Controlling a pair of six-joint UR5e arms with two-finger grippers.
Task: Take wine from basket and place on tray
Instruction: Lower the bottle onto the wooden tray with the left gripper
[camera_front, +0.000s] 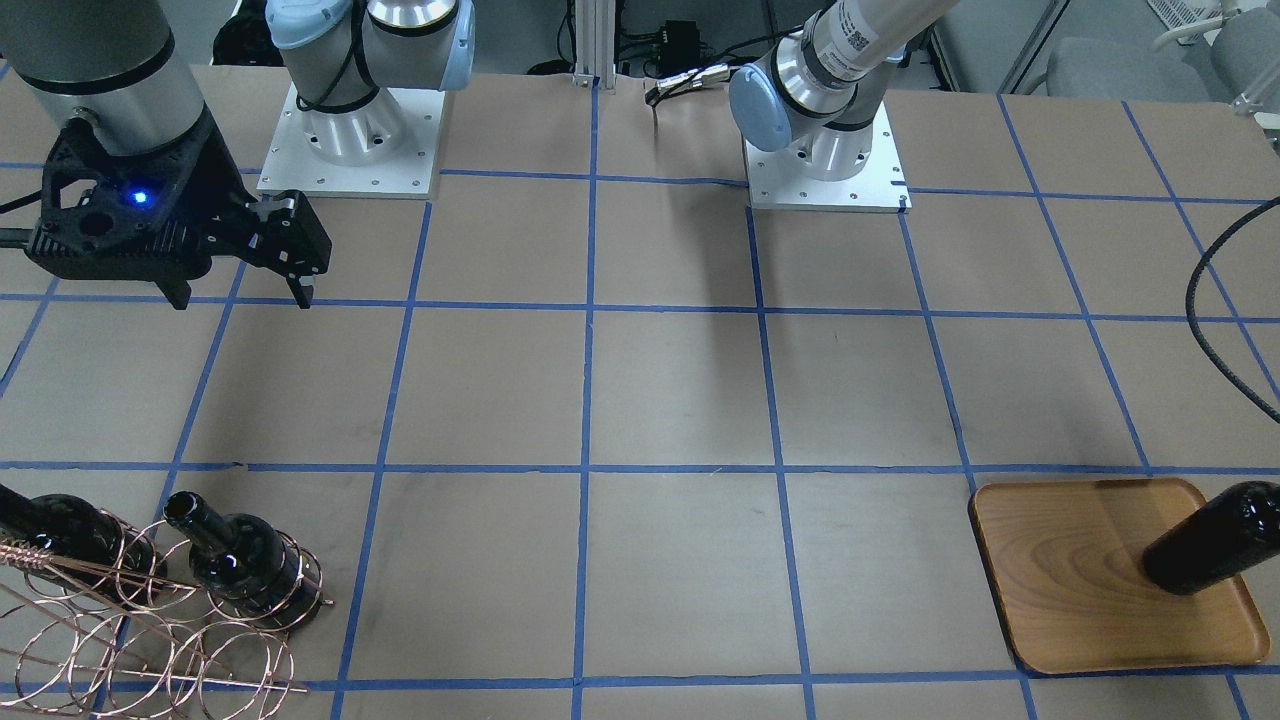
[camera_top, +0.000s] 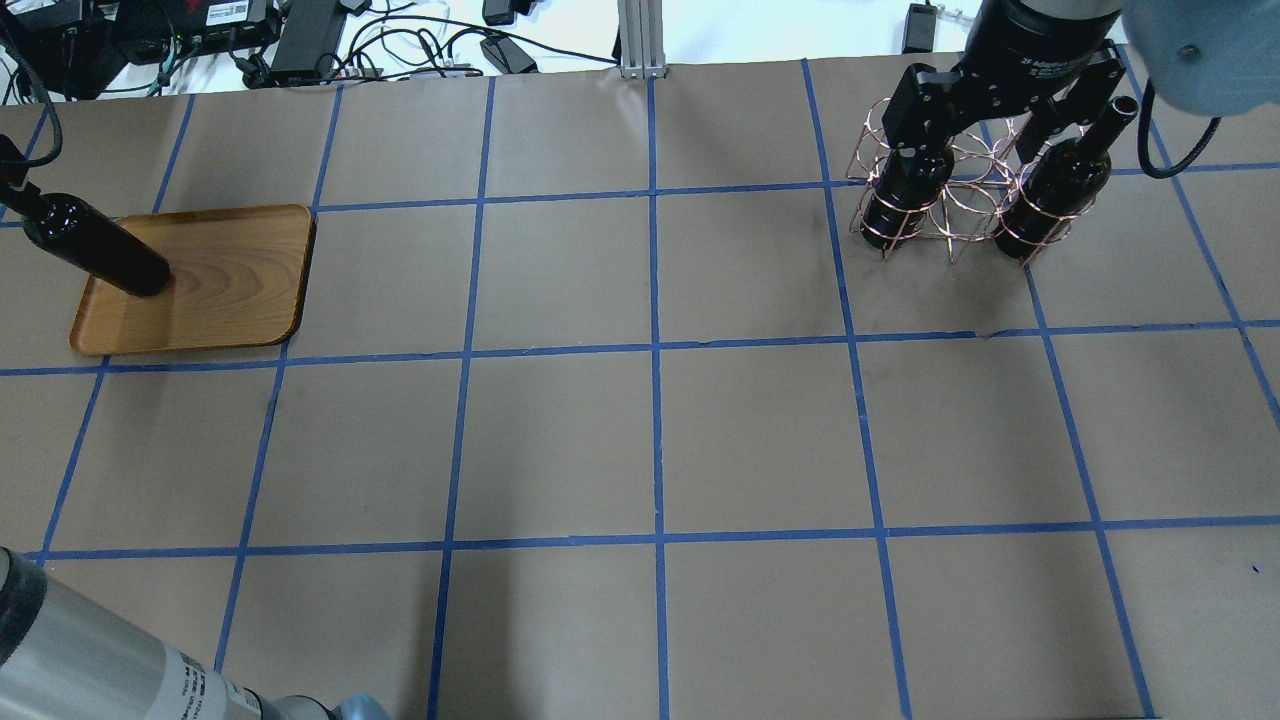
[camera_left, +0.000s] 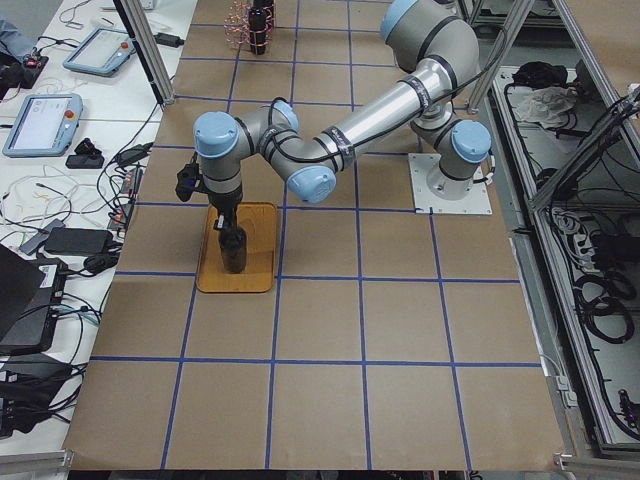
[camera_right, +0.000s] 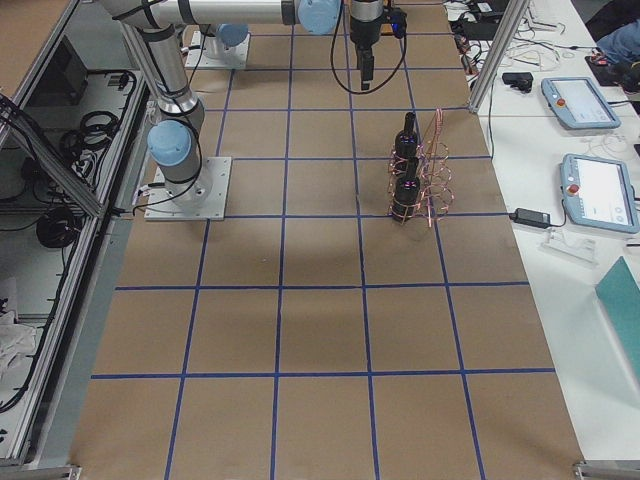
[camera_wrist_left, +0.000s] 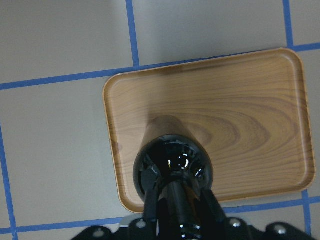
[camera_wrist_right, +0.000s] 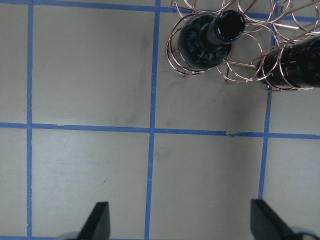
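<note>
My left gripper (camera_wrist_left: 180, 196) is shut on the neck of a near-black wine bottle (camera_wrist_left: 172, 162). It holds the bottle upright, with the base on or just above the wooden tray (camera_wrist_left: 250, 115). The same bottle (camera_top: 95, 250) and tray (camera_top: 220, 290) show at the left of the overhead view. My right gripper (camera_front: 240, 293) is open and empty, and hovers high beside the copper wire basket (camera_top: 950, 205). Two more bottles (camera_top: 905, 190) (camera_top: 1060, 185) stand in the basket. They also show in the right wrist view (camera_wrist_right: 207, 37) (camera_wrist_right: 295, 62), above the open fingertips (camera_wrist_right: 101, 222).
The two arm bases (camera_front: 350, 130) (camera_front: 825, 150) are bolted to the table's robot side. A black cable (camera_front: 1215, 330) loops over the table near the tray. Cables and boxes (camera_top: 300, 40) lie along the far edge. Teach pendants (camera_right: 600, 190) sit on a side bench.
</note>
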